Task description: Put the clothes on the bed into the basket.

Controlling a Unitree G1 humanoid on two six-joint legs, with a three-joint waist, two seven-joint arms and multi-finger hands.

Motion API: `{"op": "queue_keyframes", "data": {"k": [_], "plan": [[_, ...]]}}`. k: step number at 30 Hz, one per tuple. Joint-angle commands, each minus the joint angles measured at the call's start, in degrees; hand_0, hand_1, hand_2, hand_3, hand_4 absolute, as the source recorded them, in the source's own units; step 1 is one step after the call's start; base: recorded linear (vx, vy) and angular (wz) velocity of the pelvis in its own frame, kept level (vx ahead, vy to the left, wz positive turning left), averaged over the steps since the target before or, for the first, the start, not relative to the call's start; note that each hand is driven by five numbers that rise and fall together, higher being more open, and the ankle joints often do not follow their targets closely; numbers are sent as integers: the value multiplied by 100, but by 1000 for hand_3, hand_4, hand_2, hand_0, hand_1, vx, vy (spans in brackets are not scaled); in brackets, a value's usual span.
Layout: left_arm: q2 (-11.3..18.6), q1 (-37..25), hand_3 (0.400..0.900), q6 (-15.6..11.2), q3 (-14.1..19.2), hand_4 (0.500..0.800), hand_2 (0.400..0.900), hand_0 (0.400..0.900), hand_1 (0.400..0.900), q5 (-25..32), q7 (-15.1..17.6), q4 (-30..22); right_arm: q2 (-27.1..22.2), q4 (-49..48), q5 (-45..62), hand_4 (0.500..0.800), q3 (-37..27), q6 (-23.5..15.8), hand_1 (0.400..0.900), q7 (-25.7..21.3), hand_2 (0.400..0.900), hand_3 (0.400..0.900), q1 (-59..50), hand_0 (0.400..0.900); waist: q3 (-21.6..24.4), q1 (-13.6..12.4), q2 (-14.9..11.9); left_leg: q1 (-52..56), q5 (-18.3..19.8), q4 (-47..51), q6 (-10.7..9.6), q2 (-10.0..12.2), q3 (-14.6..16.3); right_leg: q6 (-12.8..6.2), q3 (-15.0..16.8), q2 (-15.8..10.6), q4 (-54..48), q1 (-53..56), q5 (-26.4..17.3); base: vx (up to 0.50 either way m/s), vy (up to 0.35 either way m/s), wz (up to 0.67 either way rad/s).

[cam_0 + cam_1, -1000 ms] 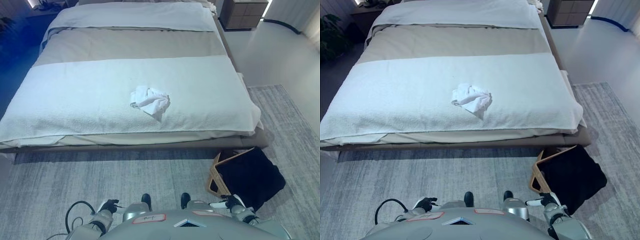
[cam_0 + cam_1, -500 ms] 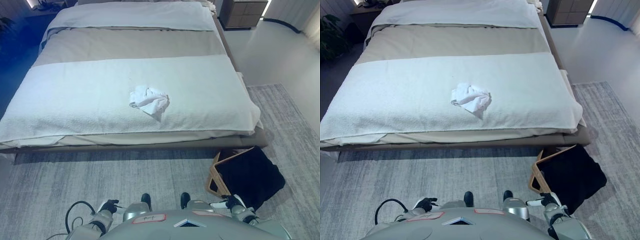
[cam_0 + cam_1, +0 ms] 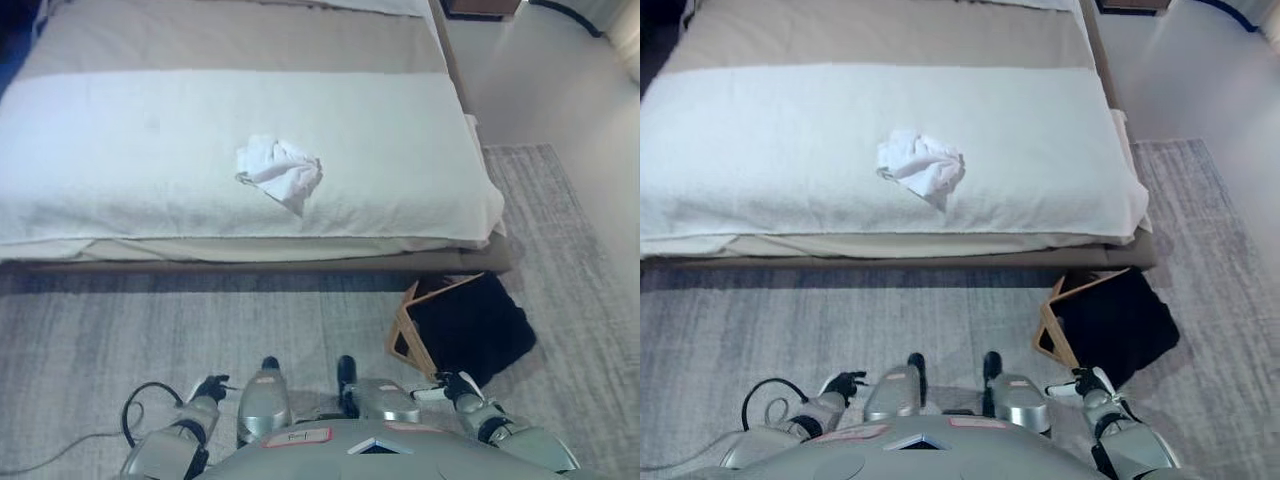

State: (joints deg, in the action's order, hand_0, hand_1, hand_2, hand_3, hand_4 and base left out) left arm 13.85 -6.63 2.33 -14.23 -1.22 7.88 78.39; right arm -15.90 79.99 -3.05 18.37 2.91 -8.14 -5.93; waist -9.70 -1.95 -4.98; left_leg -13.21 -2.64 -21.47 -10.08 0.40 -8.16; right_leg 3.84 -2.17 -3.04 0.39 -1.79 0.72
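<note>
A crumpled white garment (image 3: 280,171) lies on the white blanket in the middle of the bed (image 3: 120,190). It also shows in the right eye view (image 3: 922,166). A basket (image 3: 462,328) with a wooden frame and black cloth liner lies tipped on the rug by the bed's near right corner. My left hand (image 3: 208,390) hangs low at the bottom left, far from the garment. My right hand (image 3: 452,386) hangs low at the bottom right, just in front of the basket. Both hands hold nothing, and their fingers are too small to read.
A grey rug (image 3: 120,330) covers the floor between me and the bed. Bare pale floor (image 3: 560,90) lies to the right of the bed.
The whole picture has shifted: the camera has moved forward and tilted down, so the bed, garment and basket sit higher and closer. The things themselves have not moved.
</note>
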Motion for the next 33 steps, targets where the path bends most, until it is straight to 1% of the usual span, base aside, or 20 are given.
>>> {"op": "queue_keyframes", "data": {"k": [1, 2, 5, 9, 12, 14, 15, 16, 18, 19, 20, 21, 23, 24, 25, 26, 27, 28, 30, 33], "plan": [[0, 214, 900, -47, 57, 800, 900, 900, 900, 162, 25, -141, -230, 59, 7, 800, 4, 19, 900, -35, 900, 900, -10, 900, 69, -91, 141, -692, -89, 514, 939, -503, 588, -434, 254, 601, 156, 830, 609, 404, 22, -43], [-11, 264, 900, -34, 74, 800, 900, 900, 900, 146, 31, -117, -224, 49, -9, 800, 19, 24, 900, -33, 900, 900, 24, 900, 82, -171, 185, -696, -379, 965, 889, -421, 662, -422, 359, 655, 89, 1003, 675, 434, 39, -58], [-83, 449, 900, -36, 177, 800, 900, 900, 900, 203, 56, 4, -218, 66, -23, 800, 8, 18, 900, -50, 900, 900, 105, 900, 100, -445, 212, -1236, -841, 2258, 764, -200, 616, -474, 766, 667, -73, 1510, 947, 471, 43, -74], [-108, 627, 900, -22, 350, 800, 900, 900, 900, 281, 78, 36, -164, 48, -18, 800, 1, 25, 900, -3, 900, 900, 157, 900, 196, -694, 220, -1536, -1257, 2552, 489, 296, 952, -554, 1168, 504, -55, 1993, 1219, 517, 106, -65], [-77, 718, 900, -9, 427, 800, 900, 900, 900, 243, 73, 8, -120, 18, -21, 800, -12, 21, 900, 47, 900, 900, 184, 900, 279, -865, 204, -1628, -1664, 2464, 375, 560, 1261, -632, 1318, 311, 10, 2386, 1471, 619, 204, -50], [-26, 730, 900, 27, 452, 800, 900, 900, 900, 208, 83, 35, -87, 3, -3, 800, -56, 31, 900, 66, 900, 900, 205, 900, 415, -932, 147, -1475, -1788, 2416, 499, 525, 1303, -737, 1278, 96, 144, 2558, 1526, 673, 278, -14], [0, 702, 900, 30, 467, 800, 900, 900, 900, 207, 75, 71, -82, -34, 31, 800, -104, 11, 900, 75, 900, 900, 188, 900, 493, -915, 68, -1460, -1909, 2318, 500, 435, 1298, -819, 1208, -26, 361, 2576, 1316, 646, 267, 21], [22, 633, 900, 41, 441, 800, 900, 900, 900, 212, 93, 67, -46, -69, 54, 800, -120, -11, 900, 64, 900, 900, 181, 900, 552, -895, -24, -1410, -1921, 2215, 511, 335, 1331, -953, 1103, -153, 635, 2487, 804, 629, 235, 30], [101, 546, 900, 21, 379, 800, 900, 900, 900, 161, 78, 1, -38, -153, 99, 800, -144, -57, 900, 94, 900, 900, 190, 900, 699, -919, -173, -1174, -1691, 2208, 679, 129, 1372, -1298, 1086, -262, 1448, 2108, -629, 558, 205, 22], [145, 530, 900, 13, 355, 800, 900, 900, 900, 166, 64, -71, -62, -188, 68, 800, -114, -58, 900, 102, 900, 900, 183, 900, 713, -912, -131, -990, -1551, 2246, 793, 70, 1386, -1329, 999, -219, 2014, 1837, -1043, 544, 219, 49], [192, 494, 900, 18, 330, 800, 900, 900, 900, 200, 49, -150, -70, -244, 67, 800, -99, -62, 900, 120, 900, 900, 179, 900, 667, -855, -70, -767, -1427, 2325, 905, 11, 1319, -1256, 950, -88, 2603, 1488, -1358, 533, 241, 62], [211, 460, 900, 19, 340, 800, 900, 900, 900, 235, 36, -216, -71, -244, 104, 800, -118, -52, 900, 115, 900, 900, 156, 900, 609, -769, 0, -520, -1297, 2426, 1010, -59, 1243, -1171, 868, 70, 2975, 1172, -1312, 592, 262, 73], [238, 370, 900, -2, 279, 800, 900, 900, 900, 236, 24, -234, -46, -297, 179, 800, -159, -67, 900, 71, 900, 900, 167, 900, 439, -505, 141, 29, -1082, 2640, 1117, -180, 1053, -1051, 390, 153, 3208, 548, -822, 523, 216, 59], [240, 344, 900, -7, 241, 800, 900, 900, 900, 226, 30, -253, -38, -306, 187, 800, -160, -62, 900, 47, 900, 900, 176, 900, 343, -400, 226, 216, -974, 2647, 1124, -179, 933, -964, 92, 98, 3137, 184, -462, 469, 128, 61], [230, 288, 900, -12, 199, 800, 900, 900, 900, 218, 28, -270, -40, -295, 220, 800, -169, -65, 900, 30, 900, 900, 186, 900, 266, -276, 325, 429, -868, 2647, 1080, -144, 774, -833, -181, 130, 2744, -112, 115, 508, 70, 66], [216, 240, 900, -20, 177, 800, 900, 900, 900, 215, 21, -256, -26, -324, 244, 800, -168, -73, 900, 33, 900, 900, 207, 900, 185, -192, 383, 645, -774, 2647, 1018, -119, 670, -789, -505, 40, 2218, -285, 321, 481, -13, 69], [191, 211, 900, -26, 158, 800, 900, 900, 900, 199, 7, -238, -25, -314, 235, 800, -146, -67, 900, 30, 900, 900, 208, 900, 147, -148, 392, 807, -681, 2647, 950, -117, 606, -832, -736, -112, 1663, -335, 227, 457, -88, 67], [166, 199, 900, -38, 105, 800, 900, 900, 900, 174, 8, -241, -30, -333, 215, 800, -118, -65, 900, 31, 900, 900, 205, 900, 102, -68, 370, 919, -581, 2647, 904, -146, 520, -898, -749, -149, 1001, -471, 16, 458, -129, 76], [153, 166, 900, -84, 64, 800, 900, 900, 900, 21, -21, -177, -37, -377, 213, 800, -114, -65, 900, 43, 900, 900, 185, 900, 51, 67, 304, 1190, -335, 2647, 847, -189, 338, -1100, -443, -319, 135, -713, -517, 445, -130, 69], [179, 278, 900, -91, 182, 800, 900, 900, 900, 32, -31, -112, -98, -455, 32, 800, 34, -64, 900, 54, 900, 900, 76, 900, 6, 32, 224, 1438, -178, 2647, 824, -190, 246, -1263, -409, -491, -23, -818, -876, 331, -161, 59]]}}
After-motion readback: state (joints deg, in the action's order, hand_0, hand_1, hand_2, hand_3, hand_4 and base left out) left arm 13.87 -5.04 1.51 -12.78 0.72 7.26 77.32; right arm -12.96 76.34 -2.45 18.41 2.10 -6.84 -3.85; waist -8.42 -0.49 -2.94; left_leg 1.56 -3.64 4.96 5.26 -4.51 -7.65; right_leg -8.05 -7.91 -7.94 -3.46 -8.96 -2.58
